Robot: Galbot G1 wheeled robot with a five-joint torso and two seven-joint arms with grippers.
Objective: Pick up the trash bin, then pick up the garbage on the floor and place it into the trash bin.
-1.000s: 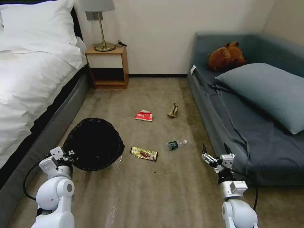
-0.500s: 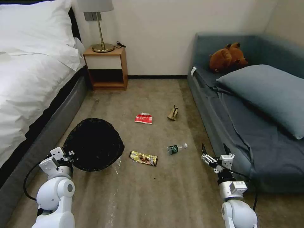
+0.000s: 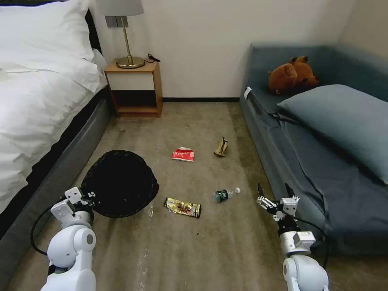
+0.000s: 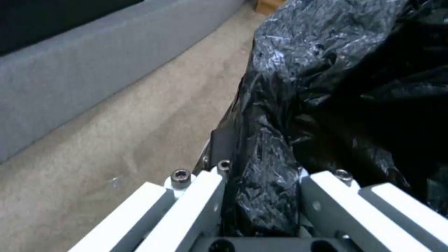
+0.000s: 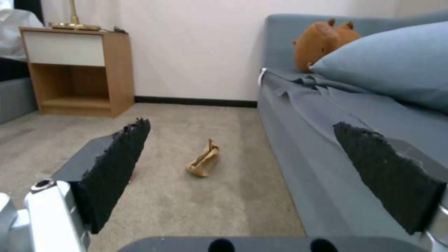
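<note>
Where the head view hides the grip, left gripper (image 4: 261, 196) clenches trash bin (image 3: 120, 184) bag rim | right gripper (image 3: 275, 190) released beside sofa (image 3: 323, 190) | wrist shows tan scrap (image 5: 203, 162) between pads.

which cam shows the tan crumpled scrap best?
Right wrist view: the tan scrap sits mid-picture on the carpet between the open right pincer's pads, folds visible. The head view shows it small and farther off, beside the sofa. The left wrist view faces the trash bin's bag.
</note>
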